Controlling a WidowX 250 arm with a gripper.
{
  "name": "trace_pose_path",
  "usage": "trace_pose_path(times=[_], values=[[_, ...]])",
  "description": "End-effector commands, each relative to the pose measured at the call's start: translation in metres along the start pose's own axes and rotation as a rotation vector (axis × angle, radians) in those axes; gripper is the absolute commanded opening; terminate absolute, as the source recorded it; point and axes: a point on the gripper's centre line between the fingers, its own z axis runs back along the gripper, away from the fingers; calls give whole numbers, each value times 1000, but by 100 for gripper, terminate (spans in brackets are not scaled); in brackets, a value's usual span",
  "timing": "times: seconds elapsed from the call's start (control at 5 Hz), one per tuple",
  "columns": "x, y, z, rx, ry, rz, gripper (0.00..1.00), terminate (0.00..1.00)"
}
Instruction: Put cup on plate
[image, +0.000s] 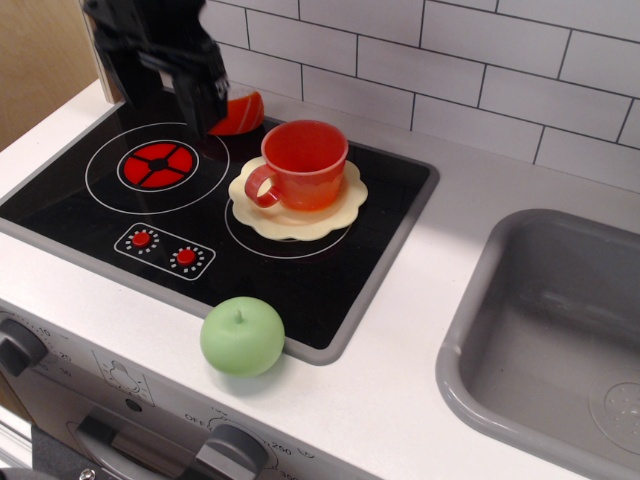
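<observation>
End effector (165, 85), grip unclear, hangs near orange piece (240, 115), apart from cup (303, 165).

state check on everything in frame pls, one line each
Glossy red-orange plastic cup: upright on the plate, handle toward the left, free of the gripper.
Cream scalloped plate: flat on the stove's right burner.
Black gripper: raised left of the cup, holding nothing visible; jaws blurred.
Green toy apple: stem up, at the stove's front edge.
Grey sink: nothing visible inside.
</observation>
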Motion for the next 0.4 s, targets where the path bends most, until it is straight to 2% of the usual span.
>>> trace_pose_path(times=[0.0,0.2], values=[[8,3,20,26,-54,2,100,0],[8,3,20,26,-54,2,100,100]])
